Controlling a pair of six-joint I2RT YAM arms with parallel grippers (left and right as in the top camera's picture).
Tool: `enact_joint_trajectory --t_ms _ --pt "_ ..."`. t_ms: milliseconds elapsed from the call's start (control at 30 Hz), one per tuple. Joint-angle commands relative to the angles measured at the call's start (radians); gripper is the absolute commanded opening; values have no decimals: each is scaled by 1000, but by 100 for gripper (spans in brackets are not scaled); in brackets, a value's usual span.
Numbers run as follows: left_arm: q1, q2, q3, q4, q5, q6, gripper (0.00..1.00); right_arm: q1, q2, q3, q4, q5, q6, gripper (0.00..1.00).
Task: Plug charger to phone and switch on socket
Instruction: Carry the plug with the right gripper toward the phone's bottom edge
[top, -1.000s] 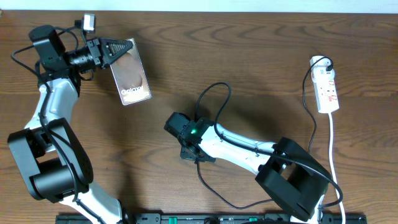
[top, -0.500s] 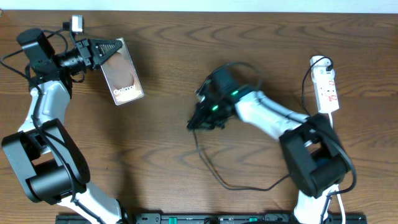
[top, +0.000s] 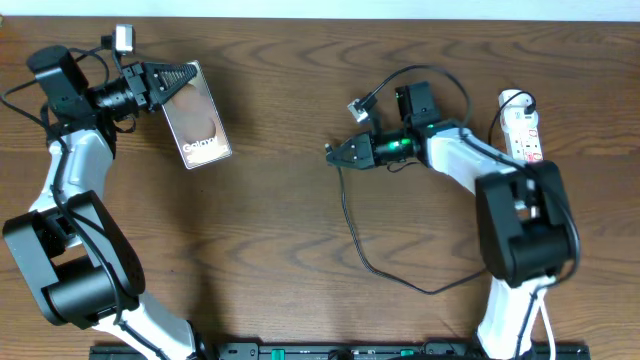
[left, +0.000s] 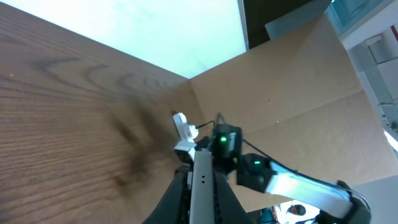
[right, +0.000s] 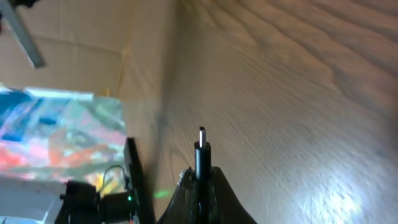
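Right now, plugging in is the step. High above the table (top: 280, 260), the left gripper (top: 200, 76) is clenched on the phone (top: 200, 128) at its upper end. It holds the phone at far left, apparently tipped up off the wood, with the lettered end pointing down-right. The socket (top: 526, 135) lies at far right, well apart from both grippers. The right gripper (top: 337, 153) is mid-table, between phone and socket. It is clamped on the charger (right: 201, 149) just behind the tip, which sticks out bare past the fingers and points mostly toward the back.

To do it well:
- Keep the phone steady and let the right arm do the travel.
- Bring the tip to the middle of the phone's free short edge and match its axis to the phone's long axis before pushing.
- The port shows in no view, so its spot is probably mid-edge. Go slow at contact.
- Push straight, no twist. The grip is close to the tip, so it should not buckle.
- Watch the slack cable trailing across the wood below the arm.

The socket switch comes after; I cannot tell its state.

Count: one table, two arms, one socket, one phone, one charger.
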Motion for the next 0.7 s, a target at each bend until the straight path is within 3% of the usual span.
enact_joint_trajectory --t_ms 0,100,367,467,667 --pt "-18 -11 0 2 31 3 7 16 106 -8 138 -254 72 1" --pt "-35 -11 0 2 31 3 7 39 179 -8 306 -386 169 1" --pt "-80 -11 0 3 11 16 8 123 209 -8 402 -431 183 1" --pt "-93 -11 0 8 -32 16 8 153 209 -8 504 -430 282 1" --pt "-113 -11 0 49 -68 18 7 199 209 -8 792 -398 615 1"
